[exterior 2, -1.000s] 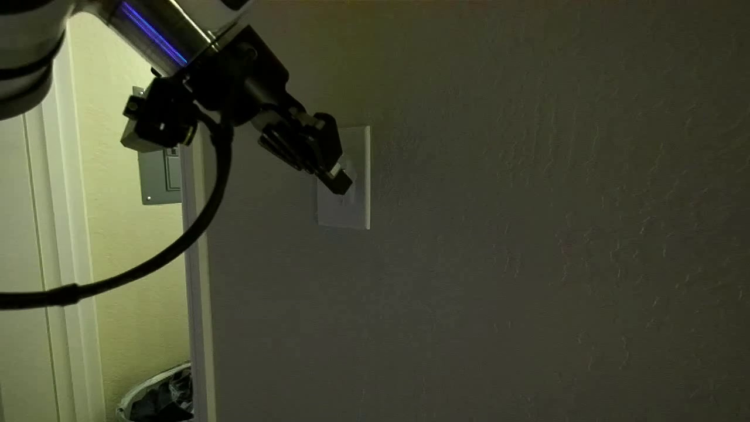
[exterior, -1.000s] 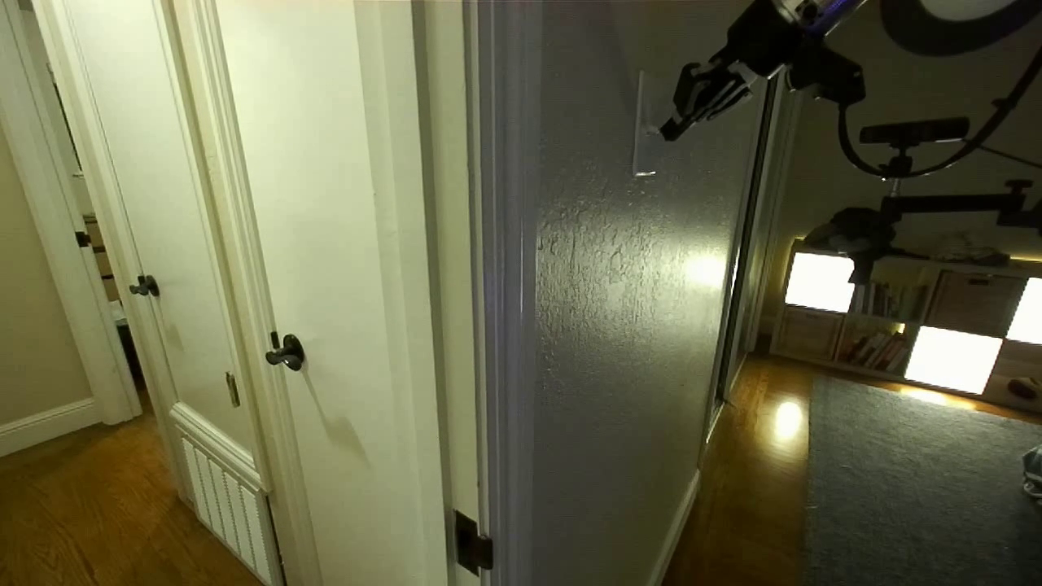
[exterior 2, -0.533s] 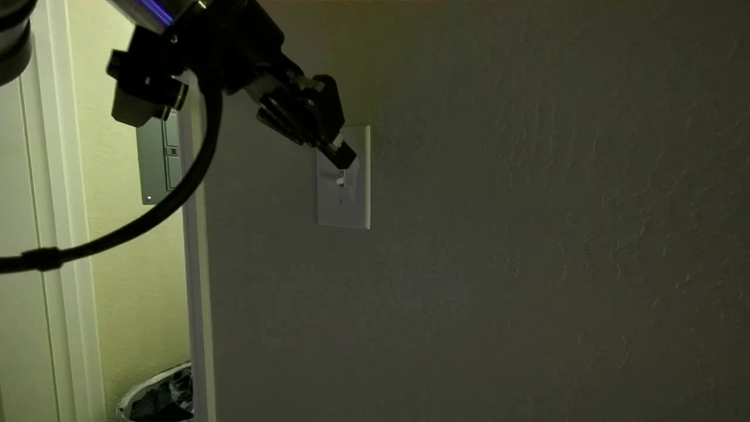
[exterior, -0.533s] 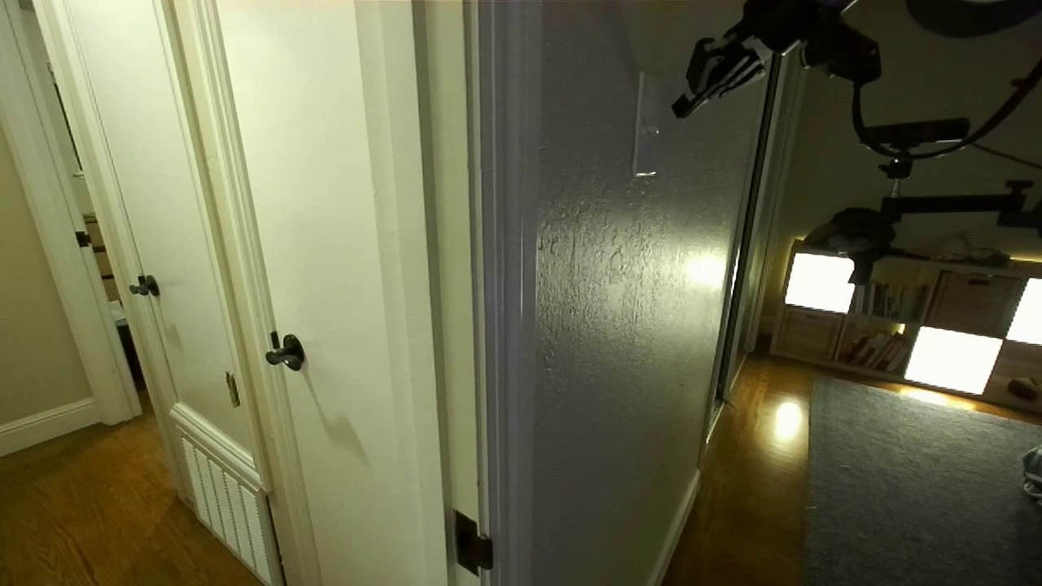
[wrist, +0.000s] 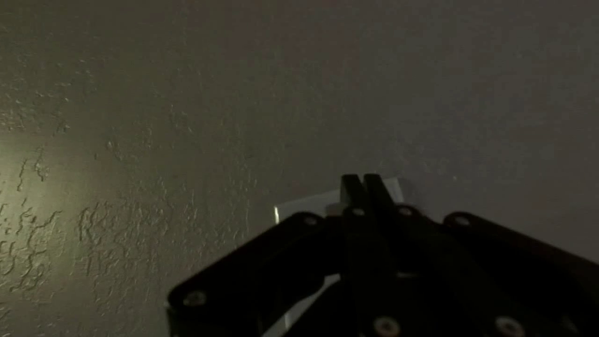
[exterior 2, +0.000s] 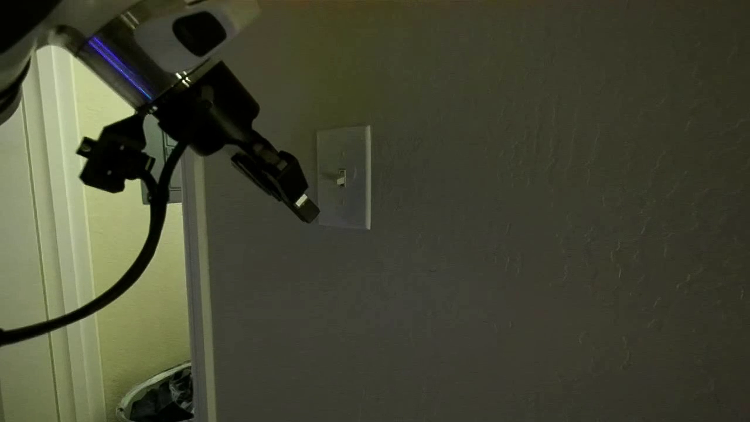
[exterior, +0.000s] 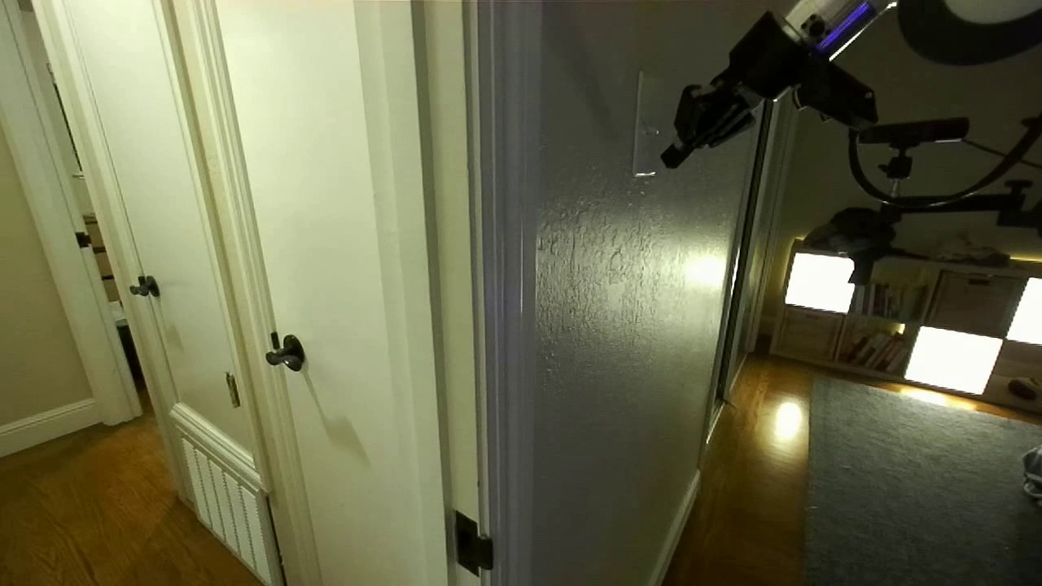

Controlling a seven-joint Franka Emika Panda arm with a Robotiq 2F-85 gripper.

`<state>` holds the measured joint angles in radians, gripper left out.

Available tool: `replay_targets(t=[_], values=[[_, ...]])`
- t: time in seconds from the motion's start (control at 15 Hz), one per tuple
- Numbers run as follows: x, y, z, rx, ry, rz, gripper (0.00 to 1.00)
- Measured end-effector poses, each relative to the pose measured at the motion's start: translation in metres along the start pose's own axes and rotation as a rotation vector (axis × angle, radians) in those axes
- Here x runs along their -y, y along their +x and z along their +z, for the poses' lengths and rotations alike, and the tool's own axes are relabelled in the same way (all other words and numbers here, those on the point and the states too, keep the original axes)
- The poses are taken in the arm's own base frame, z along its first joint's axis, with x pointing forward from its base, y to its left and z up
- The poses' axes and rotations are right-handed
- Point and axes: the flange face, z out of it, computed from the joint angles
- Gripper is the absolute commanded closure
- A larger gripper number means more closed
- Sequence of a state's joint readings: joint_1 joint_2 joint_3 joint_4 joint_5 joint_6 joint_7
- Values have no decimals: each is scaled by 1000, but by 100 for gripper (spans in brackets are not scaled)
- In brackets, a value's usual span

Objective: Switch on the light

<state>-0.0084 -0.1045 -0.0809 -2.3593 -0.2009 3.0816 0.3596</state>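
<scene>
— What is found well left of the switch plate (exterior: 646, 153)?
— In an exterior view, a farther door (exterior: 122, 155) and then a nearer door (exterior: 305, 203), both white, are seen there, each fitted with a dark handle (exterior: 285, 352). A slatted vent (exterior: 224, 488) is set much lower than the plate.
— And closer to it?
— A door frame (exterior: 509, 285) is met next, left of the plate.
— Where is the plate itself placed?
— It is mounted upright on the grey wall (exterior: 606, 391), and a small toggle (exterior 2: 341, 178) is carried at its middle. Which way the toggle is thrown cannot be told.
— How is the gripper (exterior: 674, 156) held?
— Tilted downward, just right of the plate's lower half; in an exterior view its fingertips (exterior 2: 309, 212) are seen by the plate's lower left edge. Whether the plate is touched cannot be told, but the toggle is seen apart from the tips. In the wrist view the fingers (wrist: 352, 187) are drawn together, with a thin slit between them.
— And farther right of the plate?
— A dark camera-like bar (exterior: 916, 131) is mounted there, and lower than the plate a shelf unit (exterior: 780, 325) with glowing panels (exterior: 952, 360) is seen, a grey rug (exterior: 912, 488) being laid before it.
</scene>
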Motion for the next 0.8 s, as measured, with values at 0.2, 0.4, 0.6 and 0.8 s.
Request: replay_targets(t=[0.2, 0.4, 0.6, 0.8], values=[[3, -1, 1, 3, 5, 2, 93], [4, 3, 0, -5, 6, 0, 93], [3, 9, -3, -17, 5, -4, 93], [1, 14, -5, -30, -2, -19, 93]])
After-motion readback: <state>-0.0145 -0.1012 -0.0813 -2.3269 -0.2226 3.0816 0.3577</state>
